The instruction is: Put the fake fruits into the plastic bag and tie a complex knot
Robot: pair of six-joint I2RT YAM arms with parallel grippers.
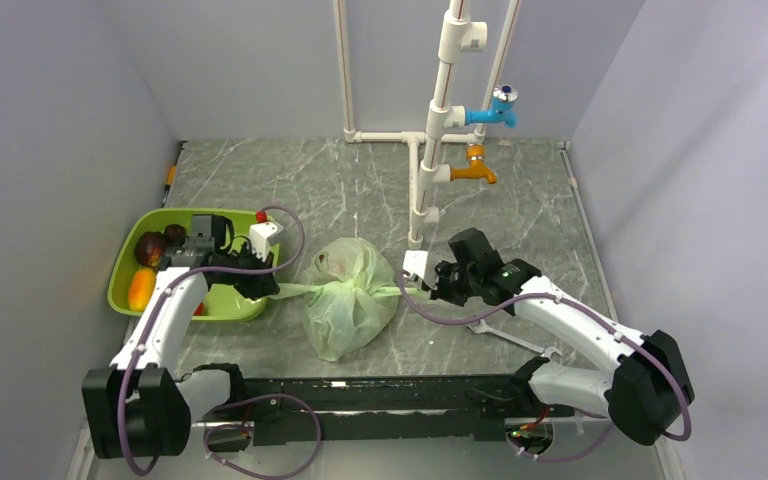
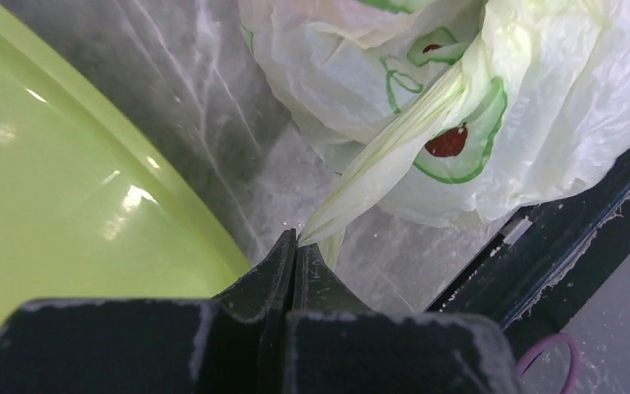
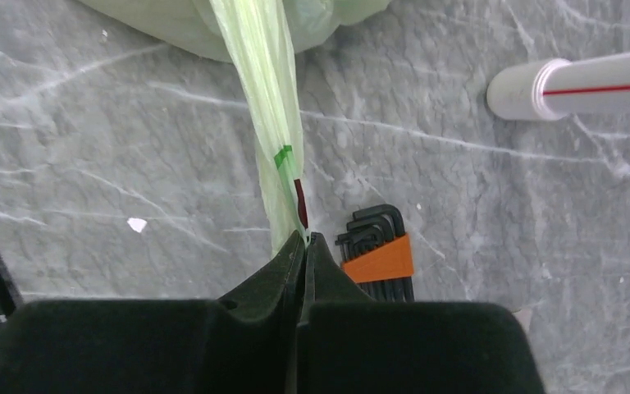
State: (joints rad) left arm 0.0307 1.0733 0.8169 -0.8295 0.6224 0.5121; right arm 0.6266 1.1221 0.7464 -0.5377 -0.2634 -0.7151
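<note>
Okay, your left claw (image 1: 272, 288) (image 2: 294, 238) is pinched fully shut on one twisted loop handle (image 2: 377, 176) of the thin translucent pale green plastic bag (image 1: 345, 300) (image 2: 541, 123), with the film nipped right at the tips. Your right claw (image 1: 428, 285) (image 3: 305, 240) is likewise closed tight on the opposite handle (image 3: 272, 123), and that strand runs straight from the tips to the bag body. Both handles are stretched out sideways, one left and one right, roughly parallel to the near edge of the grey marbled table (image 1: 520, 200). The bag sits bulging about midway between the left and right table edges, closer to the near edge than the far one. You can't make out its contents through the film. The lime-green rigid plastic tray (image 1: 125, 275) (image 2: 66, 205) is at the left table edge, just beside the left claw. It holds glossy plastic fake fruits: a dark maroon one (image 1: 148, 248), a smaller maroon one (image 1: 174, 234) and an orange one (image 1: 141, 289). A black hex key set in an orange holder (image 3: 375, 250) lies on the table by the right claw.
</note>
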